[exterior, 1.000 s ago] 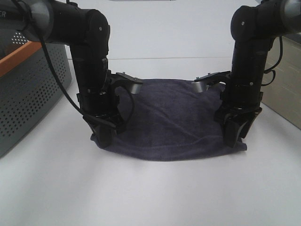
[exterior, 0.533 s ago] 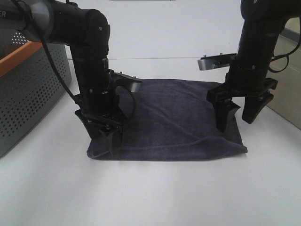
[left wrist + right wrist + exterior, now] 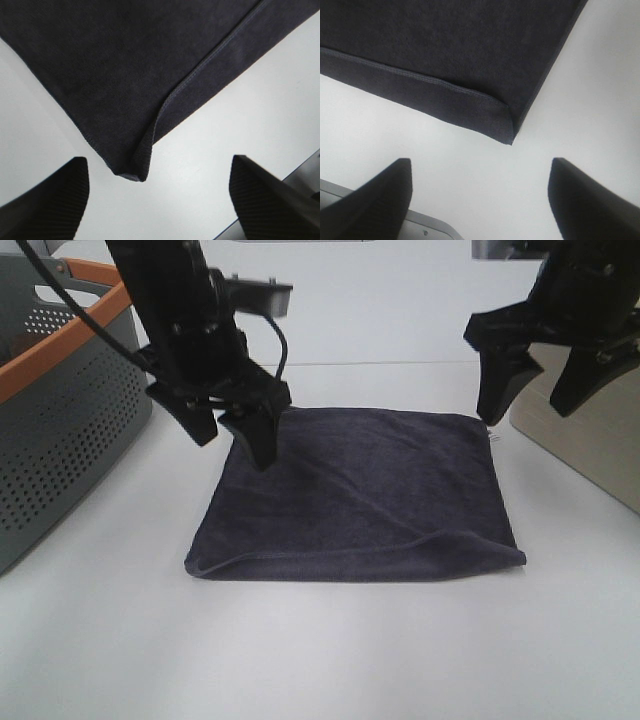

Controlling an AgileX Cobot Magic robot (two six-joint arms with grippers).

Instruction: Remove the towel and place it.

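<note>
Towel (image 3: pixel 355 495) lies flat on white table (image 3: pixel 320 650), between two baskets, front hem doubled into low ridge. Grey basket (image 3: pixel 60 410) with orange rim at table's left edge; inside not visible. Beige basket (image 3: pixel 590 445) at right edge, mostly cropped; contents cannot be told. Left gripper (image 3: pixel 232 430) hangs above towel's rear left part, fingers spread, holding nothing. Right gripper (image 3: pixel 535 390) hangs above towel's rear right corner, fingers spread, empty. Wrist views: towel corners (image 3: pixel 132 172) (image 3: pixel 507 135) on table, apart from fingertips.
</note>
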